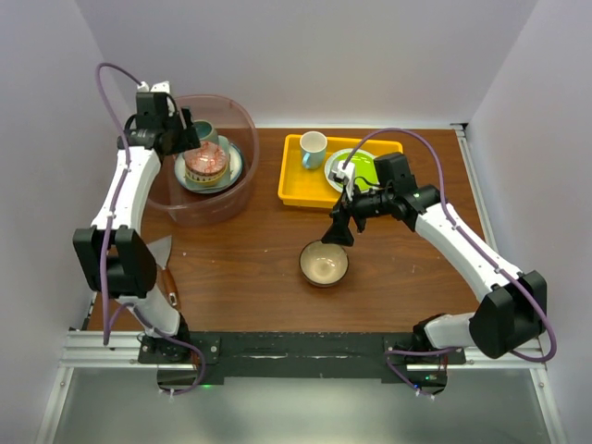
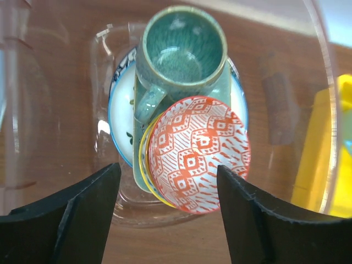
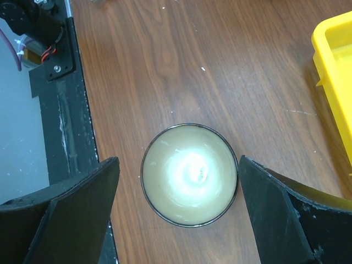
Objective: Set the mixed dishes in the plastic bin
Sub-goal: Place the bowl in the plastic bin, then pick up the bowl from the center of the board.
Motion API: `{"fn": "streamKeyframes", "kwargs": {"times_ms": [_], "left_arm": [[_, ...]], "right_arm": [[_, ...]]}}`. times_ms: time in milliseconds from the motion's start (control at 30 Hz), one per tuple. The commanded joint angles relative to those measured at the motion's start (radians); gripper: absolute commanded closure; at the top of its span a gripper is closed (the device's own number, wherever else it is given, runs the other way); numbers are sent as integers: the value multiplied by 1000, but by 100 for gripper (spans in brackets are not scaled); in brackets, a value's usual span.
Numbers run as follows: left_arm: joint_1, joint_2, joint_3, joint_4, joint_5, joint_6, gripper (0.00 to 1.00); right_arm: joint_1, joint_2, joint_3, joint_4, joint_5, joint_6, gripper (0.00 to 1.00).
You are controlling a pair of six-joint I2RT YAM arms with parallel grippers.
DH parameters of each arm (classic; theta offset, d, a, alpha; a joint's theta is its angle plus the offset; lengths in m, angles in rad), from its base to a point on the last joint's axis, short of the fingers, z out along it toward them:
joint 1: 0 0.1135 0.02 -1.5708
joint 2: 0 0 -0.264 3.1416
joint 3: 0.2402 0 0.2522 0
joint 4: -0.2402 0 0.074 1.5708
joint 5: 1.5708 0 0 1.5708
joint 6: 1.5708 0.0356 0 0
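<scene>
You have one big plastic bin [image 1: 242, 116] at the back left of the table [image 1: 240, 268]. In it, one blue flower plate [image 2: 118, 110] lies flat. One teal mug [image 2: 181, 49] stands up on it, mouth to the top, handle toward the one red patterned bowl [image 2: 198, 154] that touches it. Your left claw [image 2: 165, 214] hangs above that bowl, spread and holding nothing. One cream bowl [image 3: 190, 174] sits mouth up on the table, outside the bin. Your right claw [image 3: 176, 209] hangs over it, spread wide, not touching.

Bowl [image 3: 190, 175] sides free; yellow tray [image 3: 336, 82] nr
</scene>
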Motion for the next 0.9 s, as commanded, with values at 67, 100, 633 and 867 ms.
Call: {"fn": "streamKeyframes", "kwargs": {"times_ms": [67,100,633,867], "left_arm": [[19,-150,-52,61,20,-6,19],[19,-162,-61,64,20,-7,18],[36,-492,-245,128,35,-38,0],[39,-586,-310,132,66,-72,0]], "right_arm": [[-2,-30,38,-37,2,-48,6],[-4,-27,48,-43,2,-58,6],[-4,-6,117,-165,37,-153,6],[-4,-3,109,-172,34,-158,6]]}}
